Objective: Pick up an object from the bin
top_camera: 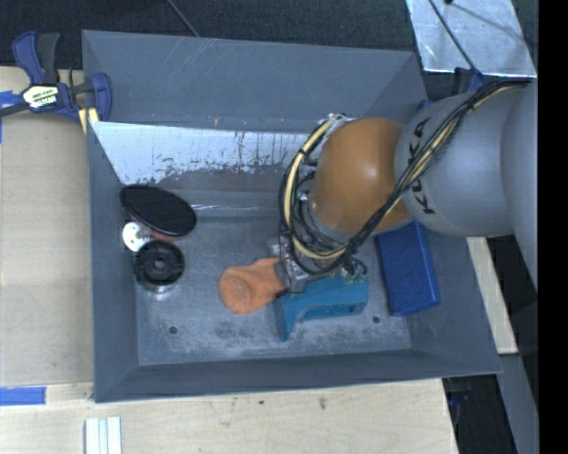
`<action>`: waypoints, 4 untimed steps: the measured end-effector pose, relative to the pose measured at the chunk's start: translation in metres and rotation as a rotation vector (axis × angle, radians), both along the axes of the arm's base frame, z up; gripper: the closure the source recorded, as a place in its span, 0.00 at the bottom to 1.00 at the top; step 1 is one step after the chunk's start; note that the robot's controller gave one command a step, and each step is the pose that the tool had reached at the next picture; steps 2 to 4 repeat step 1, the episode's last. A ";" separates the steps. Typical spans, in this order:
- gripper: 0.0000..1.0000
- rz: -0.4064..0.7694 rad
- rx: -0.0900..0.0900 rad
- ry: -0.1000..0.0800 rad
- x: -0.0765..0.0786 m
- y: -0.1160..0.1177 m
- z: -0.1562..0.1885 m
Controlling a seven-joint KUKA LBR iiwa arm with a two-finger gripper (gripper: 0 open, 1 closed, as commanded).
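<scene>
My gripper (292, 265) is low in the middle of the bin, its metal body showing just below the arm's wrist. It sits between an orange, lumpy soft thing (247, 286) on its left and a light-blue angular plastic piece (320, 303) below and to its right. It looks to be touching the right end of the orange thing and the top left of the blue piece. The wrist hides what lies directly under it.
A dark-blue rectangular block (409, 267) leans on the bin's right slope. At the left lie a black oval pad (158, 210), a small white cap (133, 236) and a black round ribbed knob (159, 264). The arm covers the bin's upper right.
</scene>
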State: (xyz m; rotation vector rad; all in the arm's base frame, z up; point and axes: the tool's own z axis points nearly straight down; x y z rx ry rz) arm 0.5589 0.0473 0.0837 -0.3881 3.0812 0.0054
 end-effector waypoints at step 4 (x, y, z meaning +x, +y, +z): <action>1.00 0.003 -0.007 0.029 0.014 0.020 0.189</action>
